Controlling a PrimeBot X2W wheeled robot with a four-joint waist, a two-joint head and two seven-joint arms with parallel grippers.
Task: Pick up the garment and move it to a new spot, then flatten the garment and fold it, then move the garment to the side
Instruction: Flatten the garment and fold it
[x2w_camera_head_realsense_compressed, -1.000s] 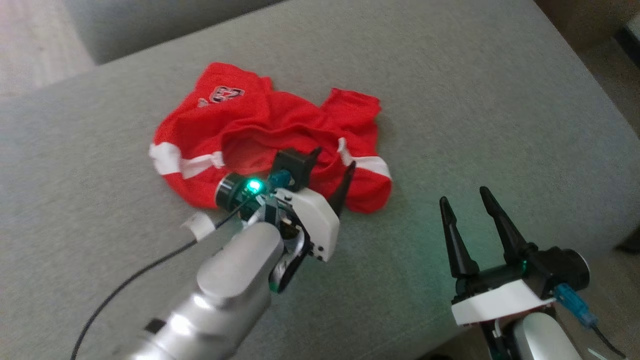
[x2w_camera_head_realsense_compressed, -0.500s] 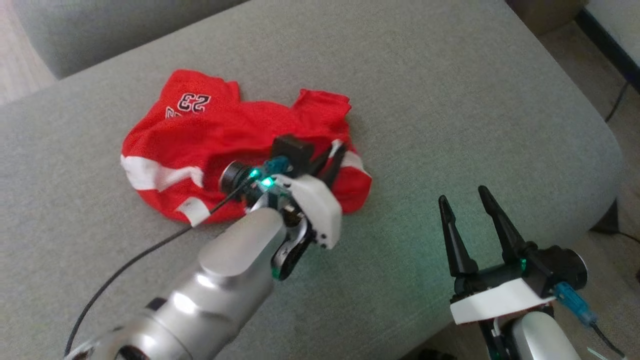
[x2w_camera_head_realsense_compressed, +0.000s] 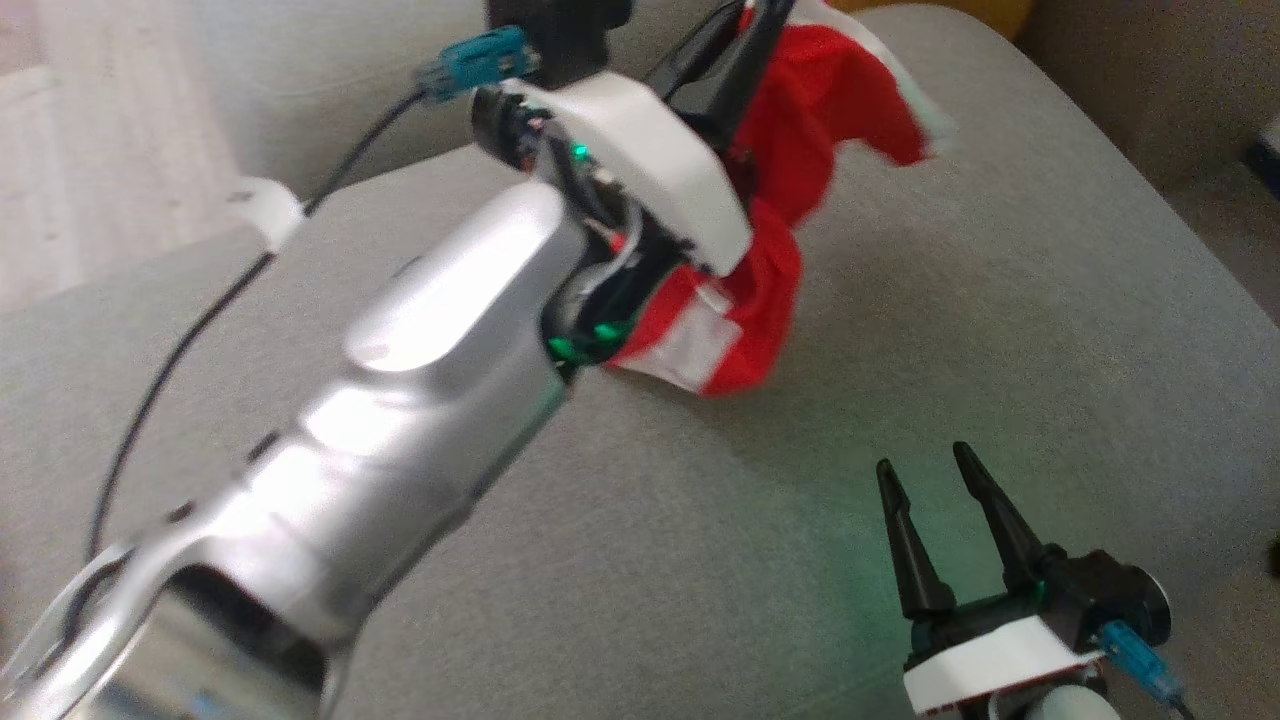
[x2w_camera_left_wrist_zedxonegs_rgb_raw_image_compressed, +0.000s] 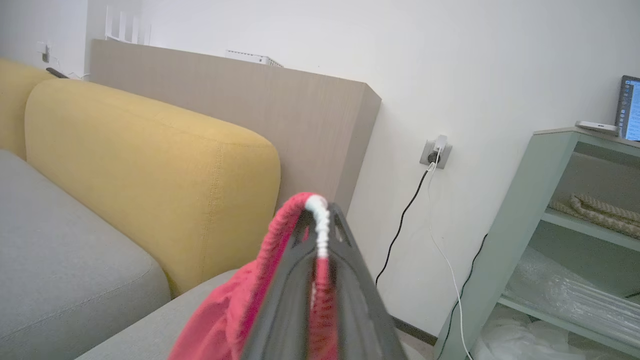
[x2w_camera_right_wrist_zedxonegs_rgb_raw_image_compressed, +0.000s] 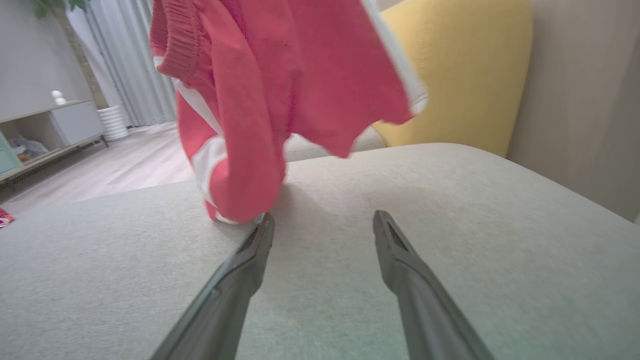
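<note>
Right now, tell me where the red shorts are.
Upper middle of the head view: the shorts hang from the shut left gripper over the grey cushion, ahead and to the left of the open right gripper.

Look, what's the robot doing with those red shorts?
The robot's left gripper is shut on the red shorts and holds them up in the air above the grey sofa cushion. The shorts dangle in a bunch, with their bottom end down near the cushion. The right gripper is open, holds nothing and hovers low over the cushion. No folding yet.
</note>
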